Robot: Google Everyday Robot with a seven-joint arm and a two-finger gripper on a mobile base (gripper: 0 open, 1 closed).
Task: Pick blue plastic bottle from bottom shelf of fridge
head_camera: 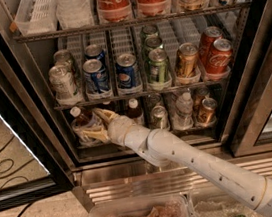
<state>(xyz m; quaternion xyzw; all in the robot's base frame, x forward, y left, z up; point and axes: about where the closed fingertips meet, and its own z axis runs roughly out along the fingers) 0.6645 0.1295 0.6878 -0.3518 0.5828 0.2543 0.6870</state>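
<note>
Wide fridge [110, 174] open, and down on the bottom shelf [194, 128] the white arm [204, 164] reaches into the left lanes. The gripper [91, 123] is spread open, fingers right beside the blue plastic bottle [81, 122], which stands upright at the shelf's left end.

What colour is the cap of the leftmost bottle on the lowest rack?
White cap, camera view; the open claw is at that small brown plastic bottle.

Shop, drinks fridge [33, 89], fingers [97, 134] at btm shelf [195, 129]
</note>
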